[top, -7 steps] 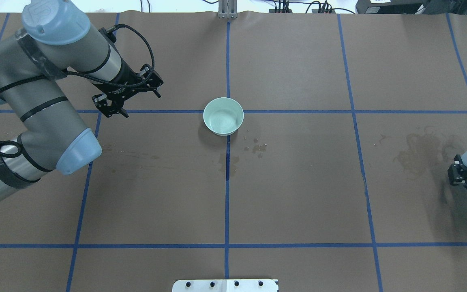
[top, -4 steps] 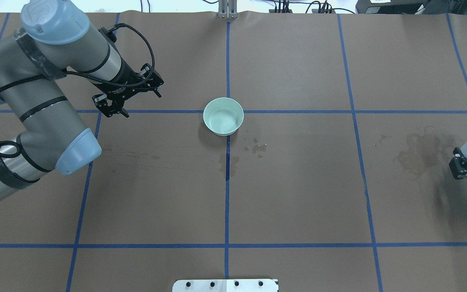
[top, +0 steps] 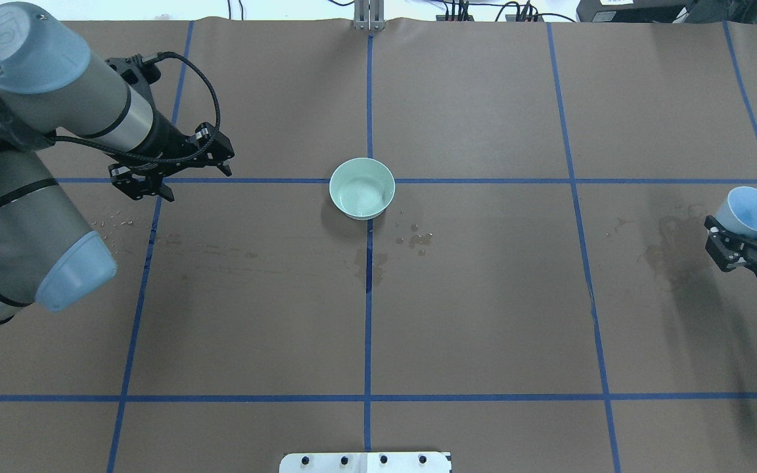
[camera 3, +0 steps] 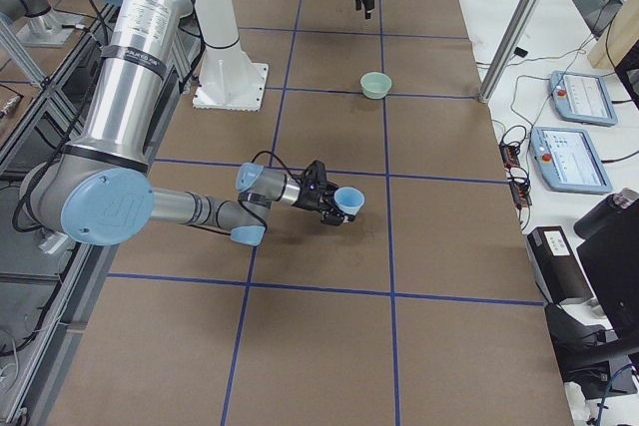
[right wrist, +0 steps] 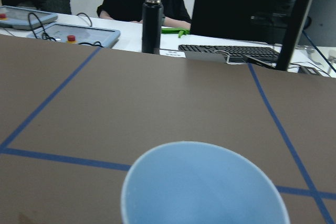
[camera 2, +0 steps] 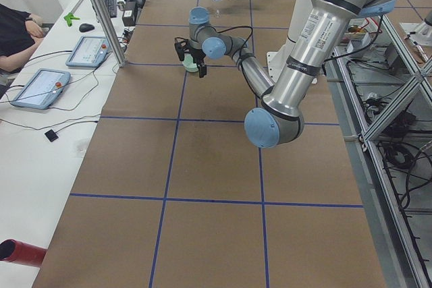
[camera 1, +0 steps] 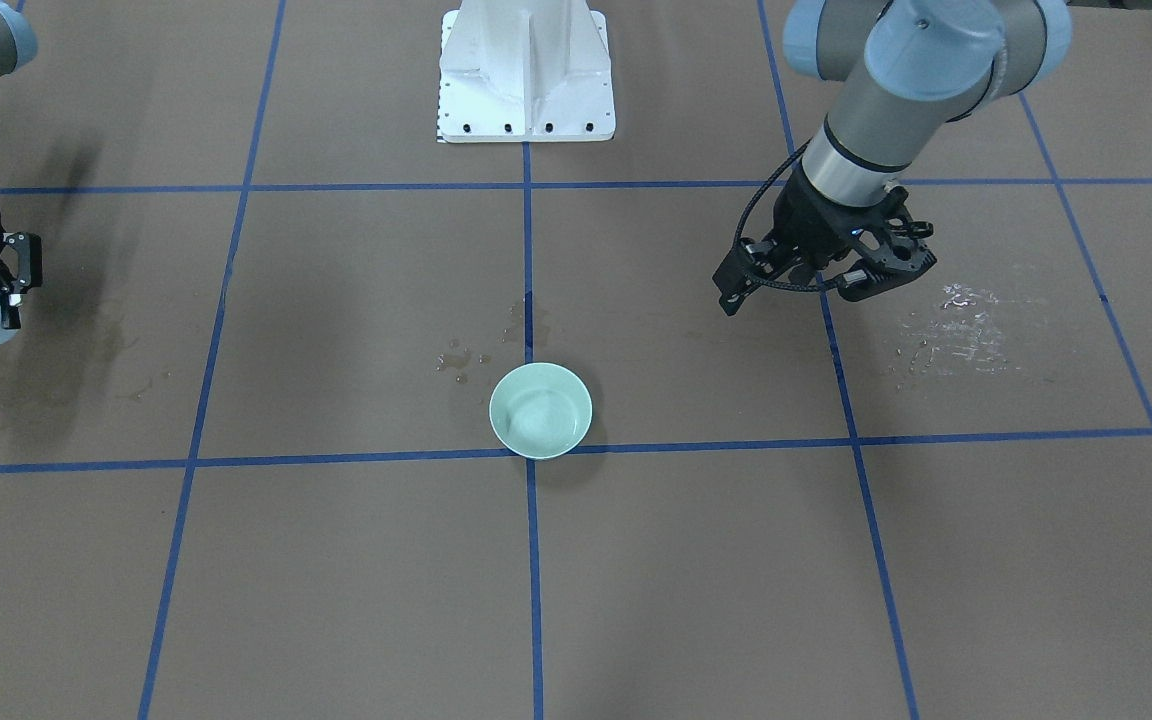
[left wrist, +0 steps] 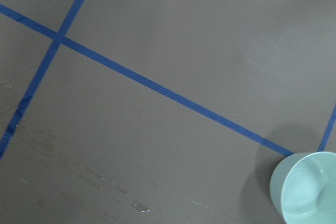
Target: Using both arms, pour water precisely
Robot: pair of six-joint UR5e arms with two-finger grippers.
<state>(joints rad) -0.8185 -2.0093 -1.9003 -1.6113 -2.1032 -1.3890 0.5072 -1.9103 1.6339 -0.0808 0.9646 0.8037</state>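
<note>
R hand (top: 750, 240) clamped on smooth tapered blue cup (top: 748, 211), L hand (top: 199, 185) apart, empty; round glossy mint bowl (top: 362, 188) on matte brown desk (top: 483, 315).

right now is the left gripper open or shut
Open. In the overhead view the left gripper has its jaws wide apart with nothing between them, off to the side of the green bowl.

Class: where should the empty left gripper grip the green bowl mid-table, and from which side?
Probably the rim, from above: the bowl stands upright with its mouth open, so the left gripper could drop one finger inside and one outside the wall nearest it. The right gripper holds a cup.
</note>
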